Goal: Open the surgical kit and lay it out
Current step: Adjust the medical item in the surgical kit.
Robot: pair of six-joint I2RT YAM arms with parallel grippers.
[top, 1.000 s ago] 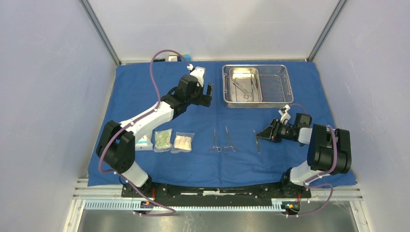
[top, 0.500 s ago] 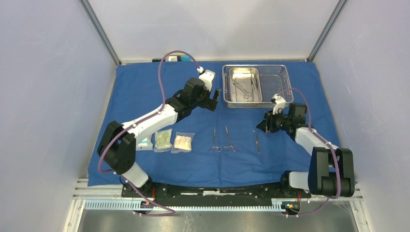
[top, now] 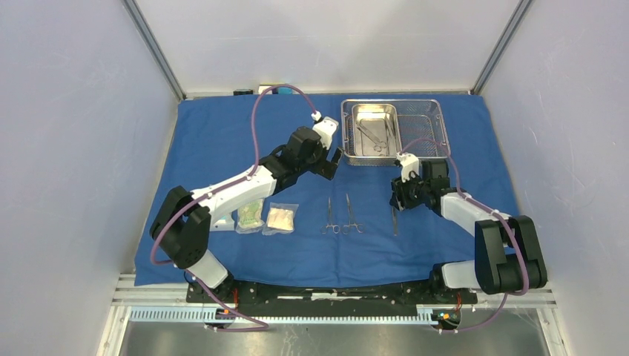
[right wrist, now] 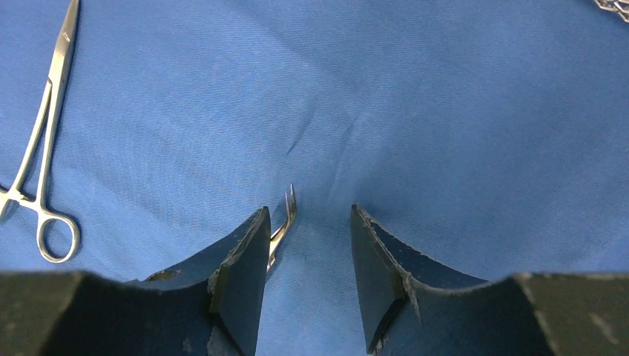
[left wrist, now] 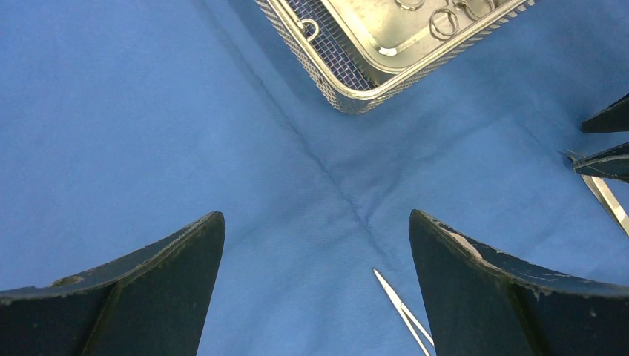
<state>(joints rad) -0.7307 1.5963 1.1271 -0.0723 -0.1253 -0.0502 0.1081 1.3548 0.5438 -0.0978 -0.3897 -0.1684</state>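
While the left gripper (left wrist: pixel 315 222) is hanging wide open, the right gripper (right wrist: pixel 308 213) is straddling a curved instrument (right wrist: pixel 285 219), jaws parted.

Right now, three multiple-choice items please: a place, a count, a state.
1. Where on the blue cloth is the mesh tray? A far right; B near left; C near right.
2. How many slim instruments lie on the cloth outside the tray? A one; B three; C six.
3. The left gripper is: A shut on a packet; B wide open, empty; C shut on the tray.
Answers: A, far edge, right of centre; B, two paired, one by the right gripper; B, fingers far apart over bare cloth.
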